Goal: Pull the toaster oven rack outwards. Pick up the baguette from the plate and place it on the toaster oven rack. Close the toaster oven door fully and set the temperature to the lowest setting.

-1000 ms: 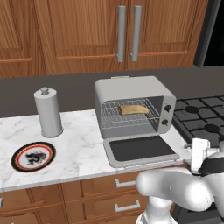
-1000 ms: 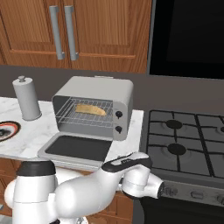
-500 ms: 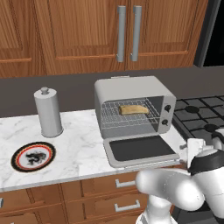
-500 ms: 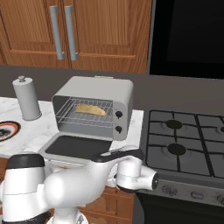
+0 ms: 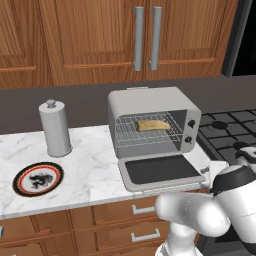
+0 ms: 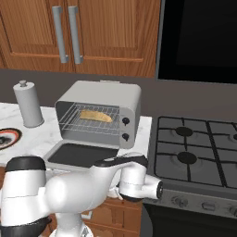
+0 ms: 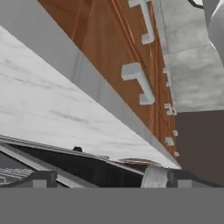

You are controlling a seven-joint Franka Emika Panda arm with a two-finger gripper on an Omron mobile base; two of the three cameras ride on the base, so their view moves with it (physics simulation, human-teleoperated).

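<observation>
The toaster oven [image 5: 152, 106] [image 6: 102, 96] stands on the marble counter. Its door [image 5: 157, 171] [image 6: 83, 155] lies folded down flat. The baguette [image 5: 152, 125] [image 6: 96, 115] rests on the wire rack [image 5: 145, 137] [image 6: 88, 126] inside the cavity. At the left, the plate [image 5: 38, 178] [image 6: 6, 138] is bare. My gripper [image 7: 111, 179] is open, its dark fingertips [image 7: 43, 178] wide apart. It sits low at the door's front right corner. The door's dark glass [image 7: 87, 168] and a grey handle end [image 7: 153, 176] lie just ahead of it.
A tall grey canister [image 5: 56, 129] [image 6: 28, 104] stands left of the oven. The gas hob [image 6: 194, 152] lies to its right. Two knobs [image 6: 124, 128] sit on the oven's right front. Wooden drawers with handles [image 7: 140, 81] run below the counter edge.
My arm has swung left and a little higher, and the hand has shifted left toward the door's front right corner. The oven, door, baguette and plate have not moved. The jaws have stayed open.
</observation>
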